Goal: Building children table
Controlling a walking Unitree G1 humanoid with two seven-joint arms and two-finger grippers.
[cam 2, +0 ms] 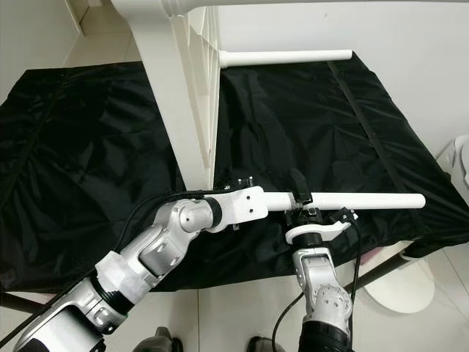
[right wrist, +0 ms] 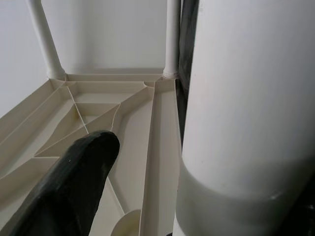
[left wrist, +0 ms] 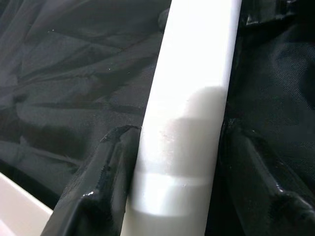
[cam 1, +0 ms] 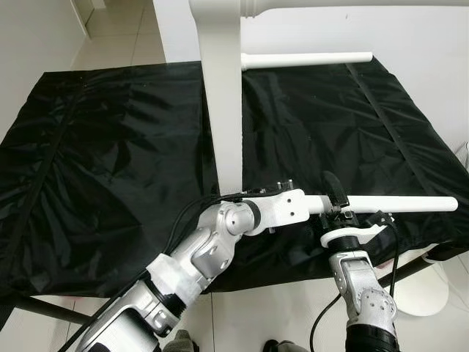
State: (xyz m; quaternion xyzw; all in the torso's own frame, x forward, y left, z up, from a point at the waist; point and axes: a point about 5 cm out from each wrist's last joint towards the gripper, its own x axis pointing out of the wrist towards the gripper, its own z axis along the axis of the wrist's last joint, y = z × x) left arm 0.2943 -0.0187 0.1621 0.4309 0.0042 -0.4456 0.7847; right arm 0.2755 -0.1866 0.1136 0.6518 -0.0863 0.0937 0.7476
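I've got the white table leg (cam 1: 396, 204) lying crosswise at the near edge of the black cloth (cam 1: 110, 169), pointing right. My left pincer (left wrist: 179, 162) is pinching it; in the left wrist view both black fingers (left wrist: 106, 172) press against its sides. My right pincer (cam 1: 338, 199) comes up from below at the same leg, one finger (right wrist: 74, 182) beside it, but I cannot tell if it is squeezing. The white children's table (cam 1: 222, 88) stands on edge on the cloth just beyond the leg, its ribbed underside (right wrist: 108, 113) showing in the right wrist view, and another leg (cam 1: 308, 59) sticks out right at the far side.
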